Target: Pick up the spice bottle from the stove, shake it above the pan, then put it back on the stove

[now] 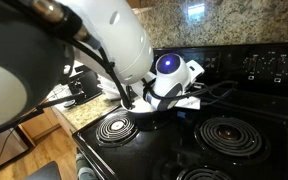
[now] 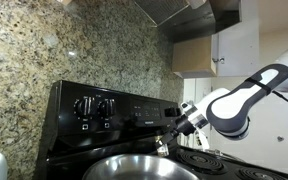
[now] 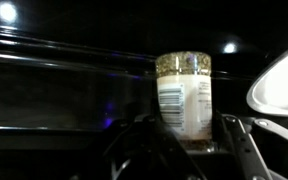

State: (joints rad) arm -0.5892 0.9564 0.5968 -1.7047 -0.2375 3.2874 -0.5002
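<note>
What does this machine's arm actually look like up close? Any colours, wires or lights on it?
The arm is built from smooth, rounded, glossy white shells with dark bands at the joints. Near its wrist sits a round blue light. Black cables run along the outside. The gripper at the end is black and two-pronged.

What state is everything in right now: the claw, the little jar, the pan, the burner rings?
gripper: shut on the spice bottle.
spice bottle: upright, held between the fingers; whether it is lifted off the stove cannot be told.
pan: right way up, nothing visible in it.
coil burners: dark, not glowing.
</note>
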